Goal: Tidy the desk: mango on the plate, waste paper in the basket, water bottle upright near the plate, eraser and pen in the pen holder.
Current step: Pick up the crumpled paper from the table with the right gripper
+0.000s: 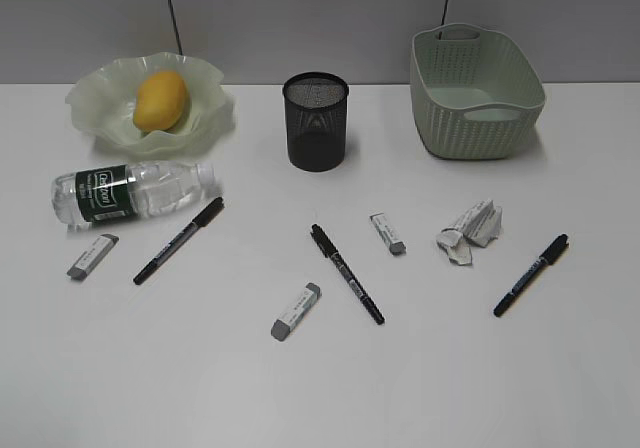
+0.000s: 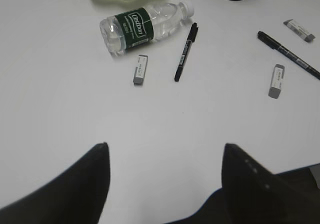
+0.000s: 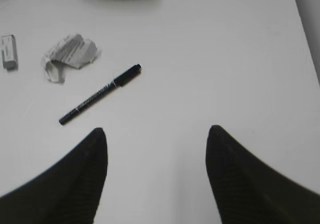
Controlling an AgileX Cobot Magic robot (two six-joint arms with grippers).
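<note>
Mango point(image 1: 161, 101) sits on the plate point(image 1: 205, 80), so that step looks done; both the left end effector point(image 2: 165, 151) and right end effector point(image 3: 156, 134) hover spread and empty over the counter point(image 1: 150, 368). Likely next: the right one drops onto the crumpled waste paper point(image 3: 67, 53), just beside a pen point(image 3: 100, 94), for the basket point(image 1: 470, 118). The water bottle point(image 1: 130, 190) lies on its side near the plate.
</note>
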